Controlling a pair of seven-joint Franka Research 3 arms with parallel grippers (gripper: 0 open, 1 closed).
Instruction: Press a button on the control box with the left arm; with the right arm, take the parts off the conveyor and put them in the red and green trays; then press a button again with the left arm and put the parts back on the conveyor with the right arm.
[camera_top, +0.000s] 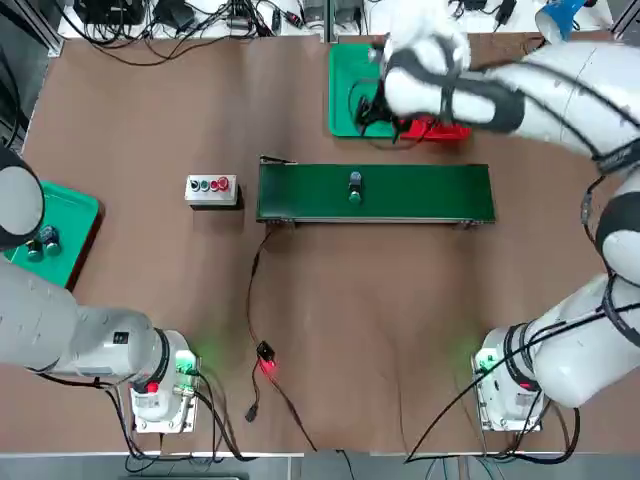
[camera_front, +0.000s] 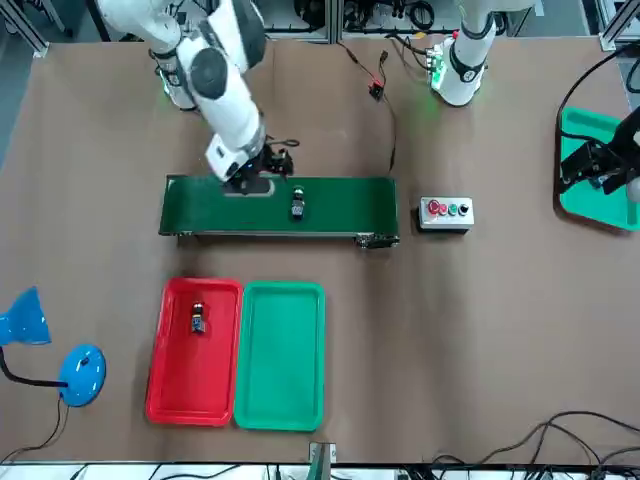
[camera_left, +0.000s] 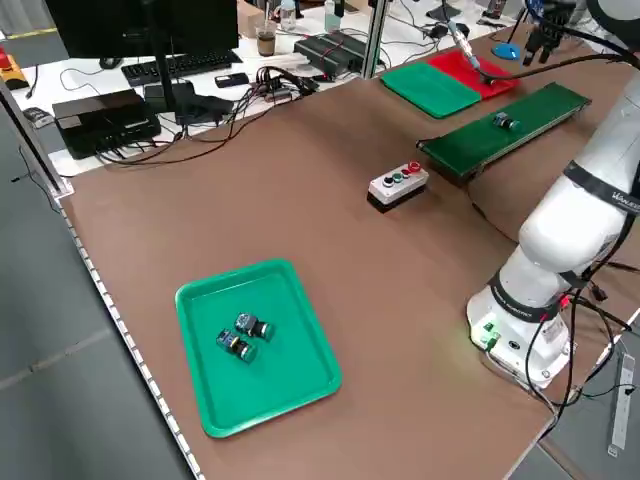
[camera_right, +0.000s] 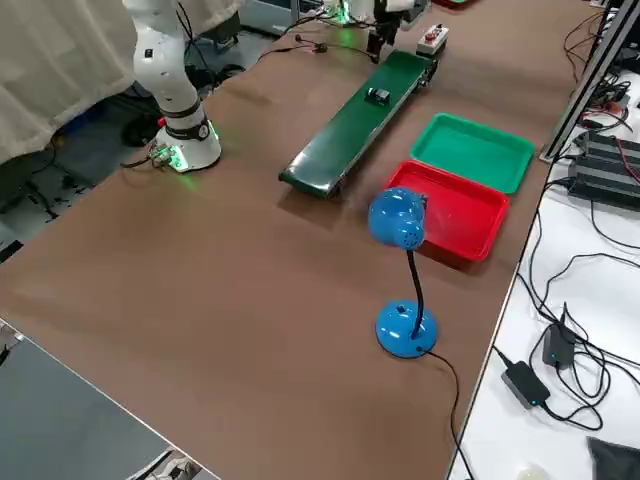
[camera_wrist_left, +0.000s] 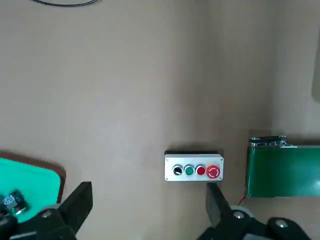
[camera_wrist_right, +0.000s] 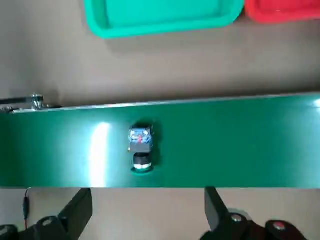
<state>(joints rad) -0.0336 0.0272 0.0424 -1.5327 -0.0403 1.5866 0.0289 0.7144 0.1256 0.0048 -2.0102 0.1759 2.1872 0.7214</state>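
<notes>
I see my right hand (camera_wrist_right: 145, 215) spread above the conveyor's (camera_wrist_right: 225, 145) near edge, the green-capped part (camera_wrist_right: 141, 150) mid-belt with bare belt all round.

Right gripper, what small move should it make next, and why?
Probably lower the right gripper, open, toward the green-capped part lying on the conveyor. The red tray already holds one part; the green tray holds none.

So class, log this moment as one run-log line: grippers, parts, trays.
left gripper: open, parked | right gripper: open, above conveyor | green part: on conveyor | red part: in red tray | green tray: empty
</notes>
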